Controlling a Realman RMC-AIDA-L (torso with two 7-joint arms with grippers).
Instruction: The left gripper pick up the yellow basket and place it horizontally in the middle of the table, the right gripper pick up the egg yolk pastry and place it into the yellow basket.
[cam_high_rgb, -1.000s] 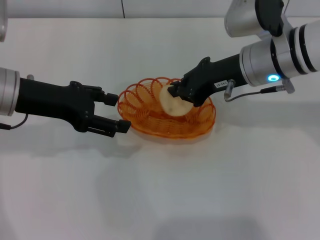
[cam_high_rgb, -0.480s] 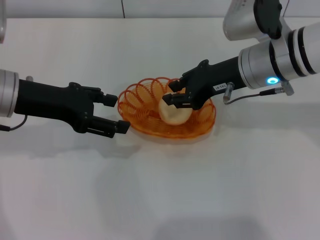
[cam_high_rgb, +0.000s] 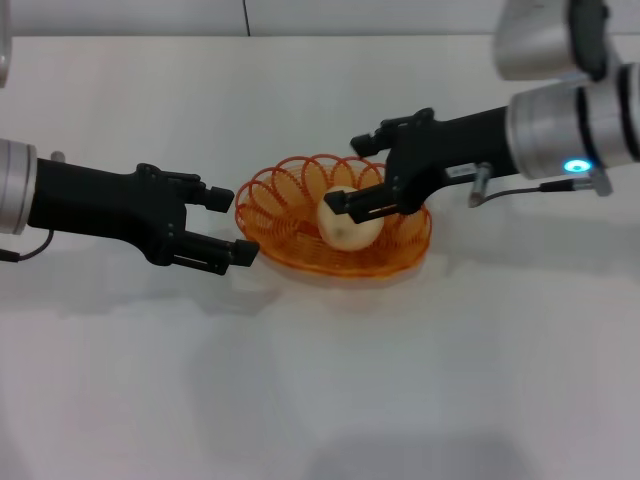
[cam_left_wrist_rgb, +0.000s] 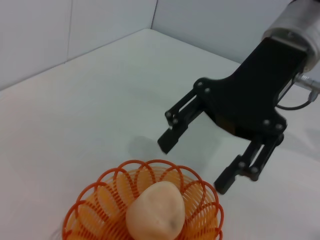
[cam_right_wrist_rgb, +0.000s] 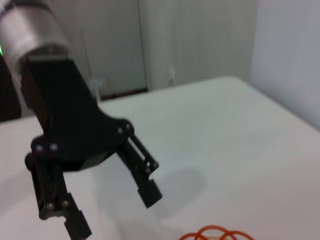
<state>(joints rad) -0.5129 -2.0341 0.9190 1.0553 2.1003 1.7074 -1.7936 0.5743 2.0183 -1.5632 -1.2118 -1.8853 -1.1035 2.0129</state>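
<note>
The orange basket (cam_high_rgb: 290, 195) lies on the white table (cam_high_rgb: 400, 380) at its middle, with the egg yolk pastry (cam_high_rgb: 348, 224) resting inside it. My right gripper (cam_high_rgb: 347, 174) hovers open just above and behind the pastry, its fingers spread and holding nothing. At the basket's left rim my left gripper (cam_high_rgb: 238, 225) is open, apart from the wire. The left wrist view shows the pastry (cam_left_wrist_rgb: 155, 212) in the basket (cam_left_wrist_rgb: 202, 202) with the right gripper (cam_left_wrist_rgb: 194, 165) open beyond it. The right wrist view shows the left gripper (cam_right_wrist_rgb: 115, 214) open and a bit of basket rim (cam_right_wrist_rgb: 215, 234).
Bare white tabletop surrounds the basket on all sides. A grey wall (cam_high_rgb: 300, 15) runs along the table's far edge. A cable (cam_high_rgb: 520, 184) hangs under the right forearm.
The right gripper has opened and let go of the pastry, which now rests in the basket. That arm has barely moved. The left arm has not moved.
</note>
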